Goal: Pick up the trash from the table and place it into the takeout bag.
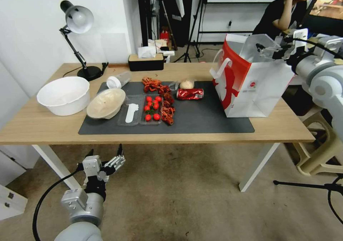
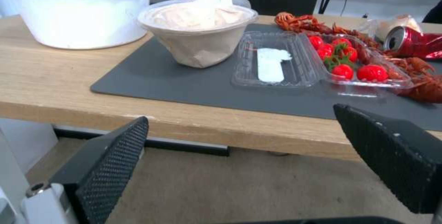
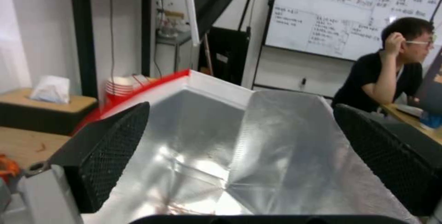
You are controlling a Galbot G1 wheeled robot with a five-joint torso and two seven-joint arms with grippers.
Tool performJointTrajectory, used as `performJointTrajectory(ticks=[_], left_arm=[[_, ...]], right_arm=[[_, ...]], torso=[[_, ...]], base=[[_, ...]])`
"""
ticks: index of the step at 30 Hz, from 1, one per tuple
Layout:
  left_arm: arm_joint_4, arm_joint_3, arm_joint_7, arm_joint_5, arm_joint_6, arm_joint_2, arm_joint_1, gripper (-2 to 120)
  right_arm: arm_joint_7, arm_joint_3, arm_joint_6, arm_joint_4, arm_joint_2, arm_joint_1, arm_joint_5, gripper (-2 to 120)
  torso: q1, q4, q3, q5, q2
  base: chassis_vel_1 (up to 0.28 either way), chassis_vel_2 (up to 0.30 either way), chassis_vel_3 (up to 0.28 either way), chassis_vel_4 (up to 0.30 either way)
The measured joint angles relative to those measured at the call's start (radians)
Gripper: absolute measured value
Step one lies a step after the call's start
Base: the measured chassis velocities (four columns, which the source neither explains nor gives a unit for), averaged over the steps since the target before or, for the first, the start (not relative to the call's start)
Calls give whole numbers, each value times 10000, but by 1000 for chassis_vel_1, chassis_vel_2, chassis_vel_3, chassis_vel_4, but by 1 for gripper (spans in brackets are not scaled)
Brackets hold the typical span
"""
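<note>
Hovering over the takeout bag [image 1: 250, 80] mouth at 2 o'clock, the right gripper [image 1: 266, 48], wide open and empty, should withdraw straight upward, clearing its foil lining.

bag [image 1: 257, 87] on mat's [image 1: 200, 121] right end; can [image 1: 190, 93] left of it, bowl [image 1: 105, 103] far left.

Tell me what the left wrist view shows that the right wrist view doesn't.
Left wrist only: the tan round paper bowl, the clear plastic tray of red tomatoes, the crushed red soda can, and the open left gripper below the light-wood table's edge. Right wrist only: the white takeout bag's silver-lined inside under the open right gripper. Both: the tabletop.
</note>
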Motion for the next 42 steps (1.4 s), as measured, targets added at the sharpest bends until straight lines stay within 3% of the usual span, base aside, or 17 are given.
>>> performJointTrajectory(ticks=[4,8,11,16,23,27,31,42], left_arm=[[-7,-5,2,22,-2,-41,-12,100],[8,-12,32,74,-24,-64,-27,100],[14,-12,38,93,-29,-84,-29,100],[26,0,49,114,-33,-115,-42,100],[134,116,82,244,-77,-167,-72,100],[170,193,95,289,-84,-218,-99,100],[211,213,106,300,-129,-216,-91,100],[157,143,102,249,-190,-122,-47,100]], right_arm=[[28,-146,218,128,94,12,25,100],[807,-640,828,819,345,142,681,100],[1237,-1027,2007,1785,499,-15,1213,100],[1290,-1115,2708,2566,440,-593,1239,100],[2278,-407,3807,4200,309,-3998,-729,100],[2982,357,4478,4988,808,-6088,-2000,100],[2933,957,5321,5292,1423,-8097,-3009,100],[2666,959,5950,5408,2611,-9604,-4170,100]], torso=[[0,-2,0,-1,0],[0,0,1,0,0],[0,0,0,-1,0],[0,1,0,-2,0],[0,-4,0,9,0],[-1,-1,-1,1,1],[-2,-5,-1,1,1],[-1,-1,-1,1,1]], base=[[0,0,0,0],[0,0,0,0],[0,0,0,0],[0,0,0,0],[0,0,0,0],[0,0,0,0],[0,0,0,0],[0,0,0,0]])
